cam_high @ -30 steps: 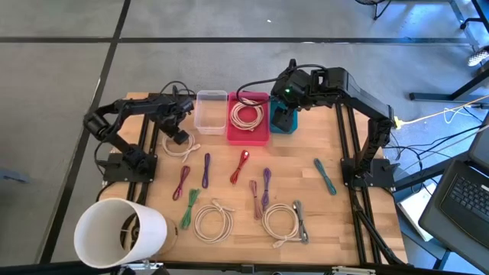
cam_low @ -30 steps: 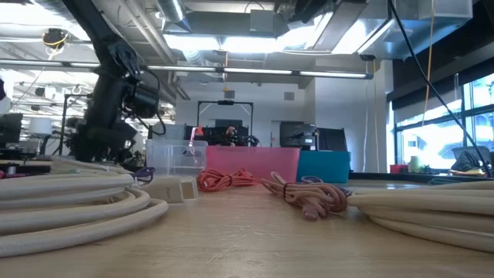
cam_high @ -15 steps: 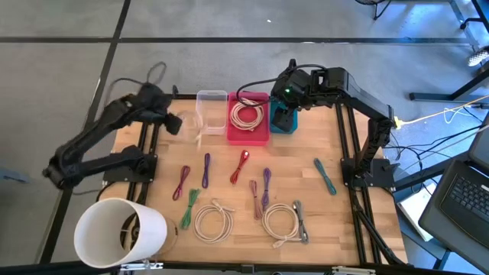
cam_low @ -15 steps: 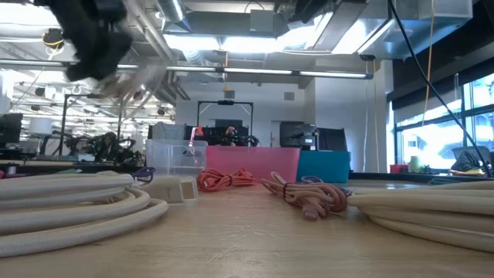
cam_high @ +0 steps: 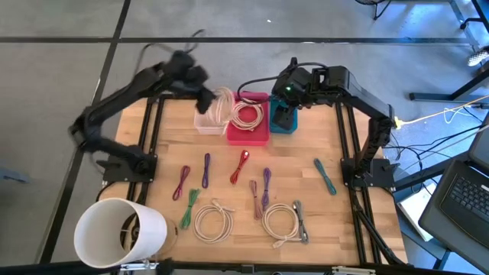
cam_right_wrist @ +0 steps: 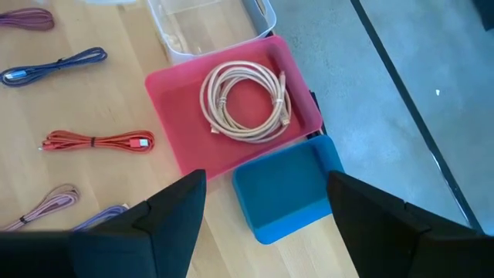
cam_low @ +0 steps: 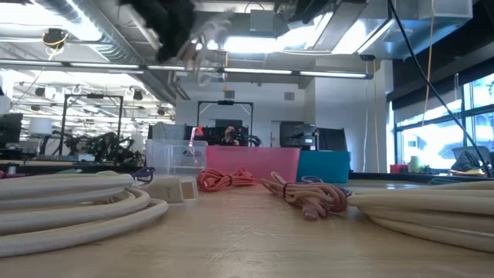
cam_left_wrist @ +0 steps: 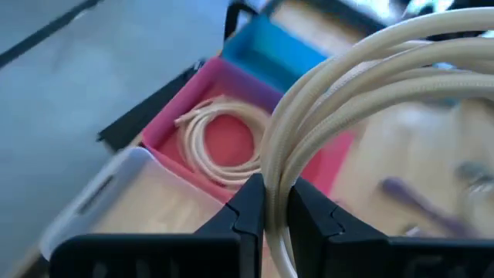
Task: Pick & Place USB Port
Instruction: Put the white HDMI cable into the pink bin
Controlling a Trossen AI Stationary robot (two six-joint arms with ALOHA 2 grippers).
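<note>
My left gripper (cam_high: 200,85) is raised high over the table's far side, shut on a coil of cream cable (cam_high: 222,105). The coil hangs above the seam between the clear bin (cam_high: 205,122) and the pink tray (cam_high: 248,131). A second cream coil (cam_right_wrist: 245,100) lies flat in the pink tray (cam_right_wrist: 177,85). My right gripper (cam_right_wrist: 266,232) waits open above the blue bin (cam_right_wrist: 289,185). In the low view the left gripper (cam_low: 171,19) and its coil (cam_low: 204,38) are a blur near the ceiling lights. My left gripper pinches several strands of the cream coil (cam_left_wrist: 282,166) between its two fingers (cam_left_wrist: 251,202). The strands run through the jaws and arc away beyond them. The coil is lifted clear of the table and both bins.
On the wooden table lie several bundled cables: purple (cam_high: 206,169), red (cam_high: 241,165), teal (cam_high: 325,177), green (cam_high: 188,212), and two cream coils (cam_high: 213,222) near the front edge. A large white cylinder (cam_high: 118,233) lies at the near left corner. Black frame rails border both sides.
My left gripper has risen from the table left of the clear bin and swung toward the far right. It carried the cream coil with it: the coil lay on the wood then and now hangs clear above the clear bin and pink tray.
</note>
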